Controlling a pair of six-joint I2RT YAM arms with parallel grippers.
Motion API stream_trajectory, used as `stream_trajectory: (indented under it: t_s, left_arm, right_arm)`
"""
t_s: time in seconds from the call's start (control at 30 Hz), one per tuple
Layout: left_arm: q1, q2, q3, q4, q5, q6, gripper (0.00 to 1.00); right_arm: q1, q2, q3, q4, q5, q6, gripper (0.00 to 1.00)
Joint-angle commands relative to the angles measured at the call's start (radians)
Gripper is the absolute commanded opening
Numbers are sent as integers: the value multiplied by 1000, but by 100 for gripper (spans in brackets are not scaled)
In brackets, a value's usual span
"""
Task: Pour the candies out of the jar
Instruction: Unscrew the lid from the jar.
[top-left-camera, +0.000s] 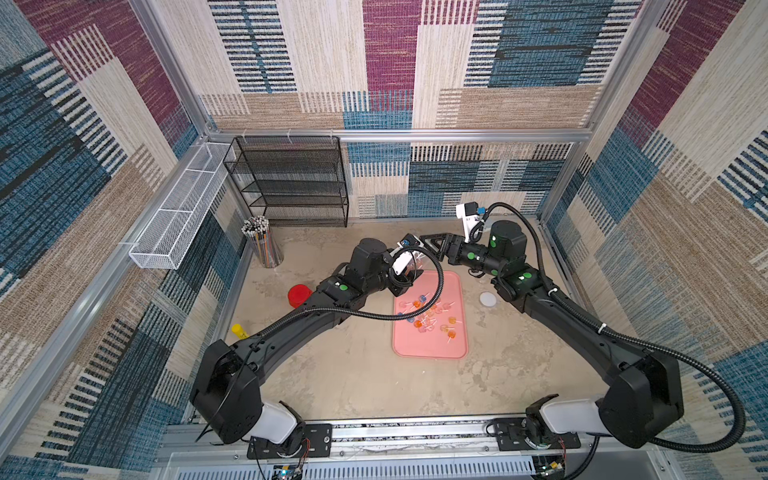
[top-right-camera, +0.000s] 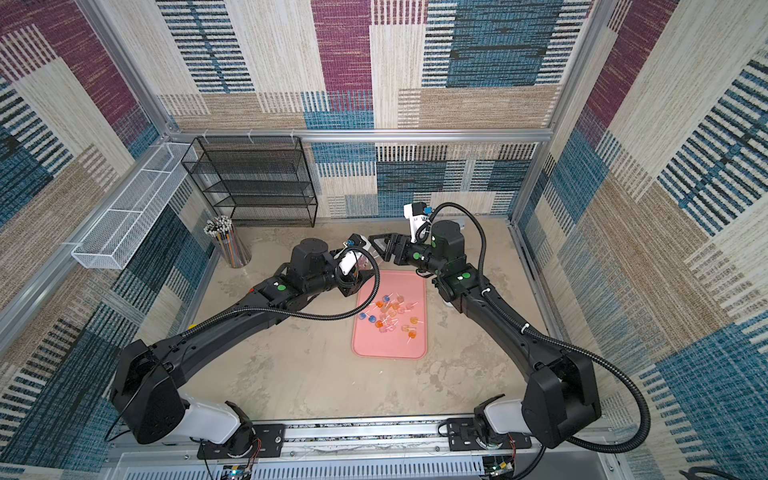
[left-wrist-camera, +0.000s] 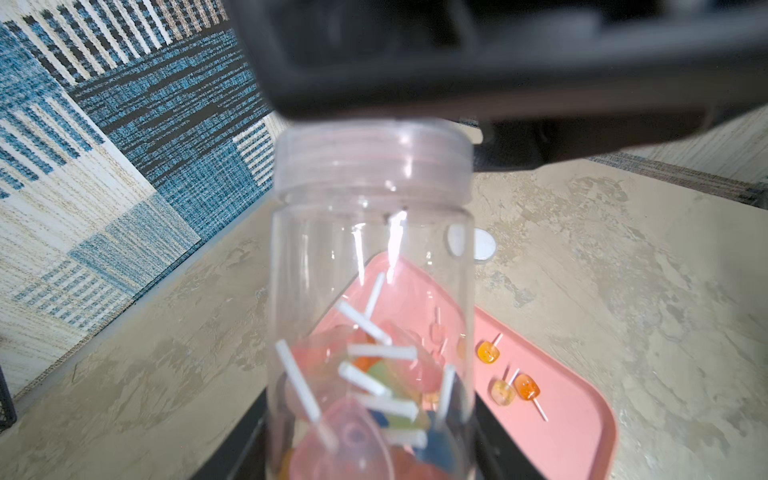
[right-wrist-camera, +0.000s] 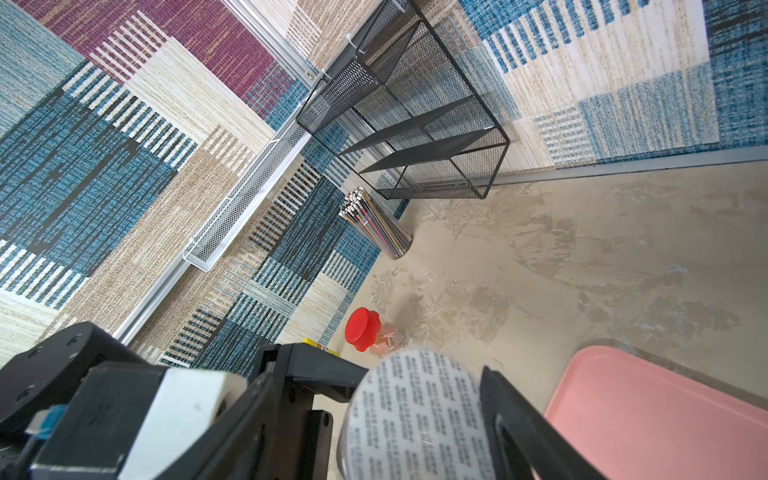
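- The table (top-left-camera: 353, 386) was walled on three sides. Its near half, between the two arm bases, was open, but the right arm reached over the strip from the pink tray (top-left-camera: 432, 347) to the right wall.
- The tray lay right of centre, well apart from every wall.
- The clear jar (left-wrist-camera: 370, 249) was clamped in the left gripper (left-wrist-camera: 370, 444) over the tray's far left corner, with its ribbed neck pointing away from that gripper.
- Some candies (left-wrist-camera: 374, 353) lay heaped at the jar's base end, and many more were scattered across the middle of the tray.
- The right gripper (right-wrist-camera: 422, 374) met the jar at the neck end. Its jaws stood apart with a round, print-covered face between them, and I could not tell whether they pressed on it.
- In the top left view the left arm's cable looped over the scattered candies, and the right arm passed just beside the tray's far right corner.
- A white disc (top-left-camera: 487, 299) lay near the tray's right edge, beside the right arm.
- A red-capped container (top-left-camera: 299, 295) and a small yellow object (top-left-camera: 239, 330) sat left of the left arm, toward the left wall.
- The far left corner was crowded by a pencil cup (top-left-camera: 262, 245), a black mesh rack (top-left-camera: 291, 178) against the back wall and a white mesh basket (top-left-camera: 178, 216) on the left wall.
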Motion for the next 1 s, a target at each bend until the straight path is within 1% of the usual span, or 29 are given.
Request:
stream_trajectory:
  t_s: [0.0, 0.1, 0.23, 0.37, 0.43, 0.53, 0.57, 0.6, 0.7, 0.73, 0.77, 0.83, 0.97]
  left_arm:
    - [0, -12, 5, 42, 17, -3, 0]
    - [0, -16, 2, 46, 12, -2, 0]
    - [0, -15, -1, 47, 11, -3, 0]
    - [0, -17, -3, 49, 7, -5, 0]
    - [0, -16, -5, 52, 7, -7, 0]
    - [4, -18, -6, 57, 34, -16, 0]
    - [12, -19, -6, 60, 65, -26, 0]
    - [26, -21, -8, 69, 120, -43, 0]
    - [116, -25, -15, 135, 441, -141, 0]
    - [139, -25, -16, 159, 568, -165, 0]
    - [150, -25, -13, 174, 652, -177, 0]
    - [152, -20, 3, 171, 760, -188, 0]
    - [153, 2, 25, 169, 870, -217, 0]
  right_arm:
    - [1, 4, 5, -1, 15, 13, 78]
    - [1, 11, 11, 1, 8, 17, 75]
    - [1, 15, 8, 11, 2, 22, 68]
    - [1, 9, 4, 23, -3, 26, 58]
    - [1, 0, -2, 31, 0, 21, 54]
    - [1, -15, -10, 51, -6, 1, 48]
    - [1, -19, -13, 66, -21, -14, 46]
    - [0, -26, -16, 81, -44, -34, 45]
    - [-6, -51, -23, 146, -143, -101, 41]
    - [-8, -64, -29, 174, -183, -124, 41]
    - [-10, -77, -34, 195, -223, -147, 41]
    - [-11, -95, -38, 217, -301, -200, 40]
    - [-11, -117, -36, 199, -402, -277, 37]
